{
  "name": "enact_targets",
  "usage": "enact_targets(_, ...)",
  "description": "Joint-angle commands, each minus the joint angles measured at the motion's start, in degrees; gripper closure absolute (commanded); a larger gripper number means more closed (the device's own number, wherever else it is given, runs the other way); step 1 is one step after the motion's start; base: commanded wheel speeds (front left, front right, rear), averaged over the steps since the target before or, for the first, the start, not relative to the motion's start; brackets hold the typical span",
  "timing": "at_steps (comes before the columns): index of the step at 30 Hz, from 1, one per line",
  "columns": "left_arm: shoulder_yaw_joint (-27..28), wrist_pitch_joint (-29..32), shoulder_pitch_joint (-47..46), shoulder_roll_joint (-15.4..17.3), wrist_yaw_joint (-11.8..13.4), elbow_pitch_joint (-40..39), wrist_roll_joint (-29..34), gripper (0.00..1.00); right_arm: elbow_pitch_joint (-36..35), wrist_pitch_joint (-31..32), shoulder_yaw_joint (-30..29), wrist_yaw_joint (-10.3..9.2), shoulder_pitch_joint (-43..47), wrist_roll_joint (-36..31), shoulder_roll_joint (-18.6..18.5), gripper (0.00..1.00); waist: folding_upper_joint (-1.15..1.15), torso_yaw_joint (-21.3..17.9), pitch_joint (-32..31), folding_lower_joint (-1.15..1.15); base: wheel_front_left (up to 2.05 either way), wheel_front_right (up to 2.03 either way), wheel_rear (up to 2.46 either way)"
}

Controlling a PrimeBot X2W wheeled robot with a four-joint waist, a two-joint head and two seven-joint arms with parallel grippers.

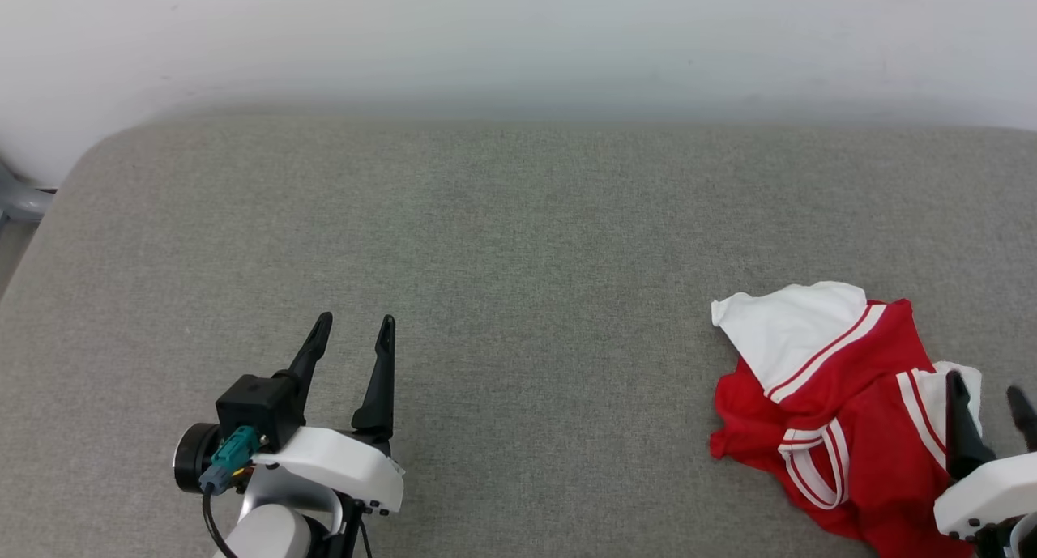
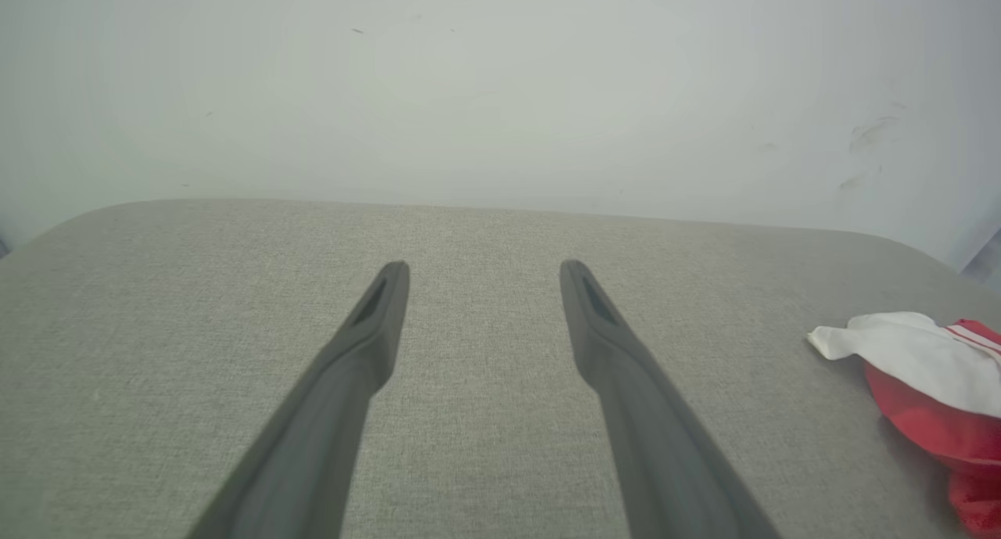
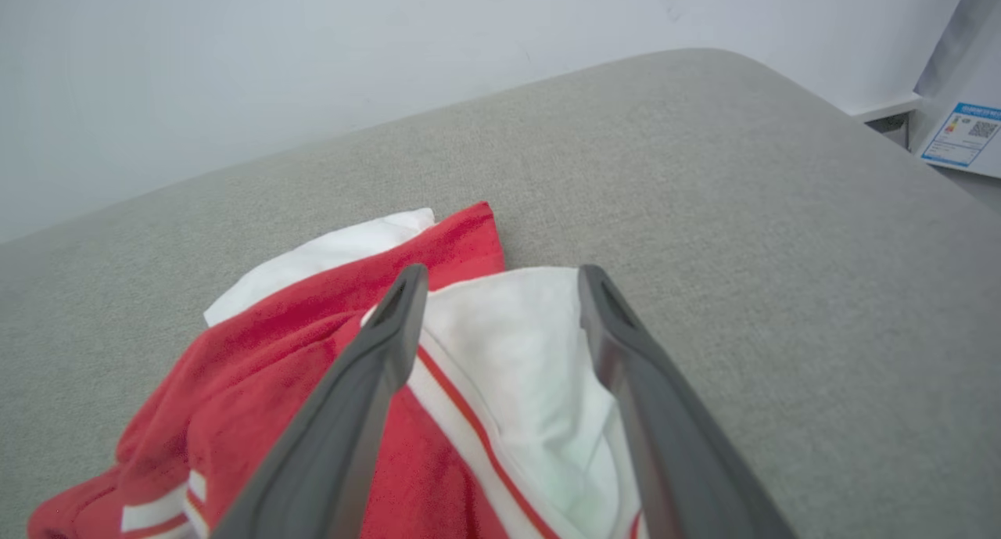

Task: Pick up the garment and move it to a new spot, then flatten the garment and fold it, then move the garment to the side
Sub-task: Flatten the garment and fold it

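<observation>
1. The shirt (image 1: 842,412) is seen crumpled at the lower right of the head view, on the grey counter (image 1: 518,258), and is not yet flattened.
2. The right gripper (image 1: 985,384) is poised over it with its fingers (image 3: 375,367) spread and nothing gripped. A white sleeve (image 3: 516,343) is framed between them, probably as the pick point.
3. The left gripper (image 1: 355,323) is placed at the lower left, fingers apart and empty, well apart from the shirt. This is presumably done so that bare counter is left for spreading.

The garment (image 1: 842,412) lies bunched on the near right part of the padded surface (image 1: 518,258), with a wall (image 1: 518,40) behind. The right gripper (image 1: 987,384) sits over its near right edge, jaws spread astride a sleeve. The left gripper (image 1: 356,321) is at the near left, well apart from the garment.
</observation>
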Motion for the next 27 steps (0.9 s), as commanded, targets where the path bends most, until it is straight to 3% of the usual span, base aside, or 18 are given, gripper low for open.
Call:
enact_targets(1, 0.0, 0.1, 0.6, 0.1, 0.0, 0.2, -0.3, 0.0, -1.2, -2.3, 0.3, -0.06, -0.3, -1.2, 0.3, 0.0, 0.0, 0.4, -0.6, 0.0, 0.0, 0.0, 0.0)
enact_targets(6, -0.3, 0.2, 1.3, 0.4, 0.3, 0.4, -0.5, 0.0, -5.6, -9.0, 3.4, -0.06, 1.3, -4.6, 0.5, 0.0, 0.0, 0.8, -2.0, 0.0, 0.0, 0.0, 0.0)
enact_targets(11, -0.4, 0.7, 2.3, 0.7, 0.7, 0.6, -0.7, 0.0, -9.6, -10.4, 8.5, -0.06, 3.3, -6.2, 0.5, 0.0, 0.0, 0.9, -3.4, 0.0, 0.0, 0.0, 0.0)
enact_targets(20, -0.7, 1.5, 3.8, 1.4, 1.2, 0.2, -1.0, 0.0, -16.4, -9.2, 13.2, -0.05, 8.9, -6.3, 0.5, 0.0, 0.0, 0.2, -5.2, 0.0, 0.0, 0.0, 0.0)
enact_targets(27, -0.9, 2.0, 4.0, 1.8, 1.7, -0.5, -1.1, 0.0, -18.1, -4.0, 13.9, -0.06, 11.7, -4.2, 0.5, 0.0, 0.0, -0.6, -5.2, 0.0, 0.0, 0.0, 0.0)
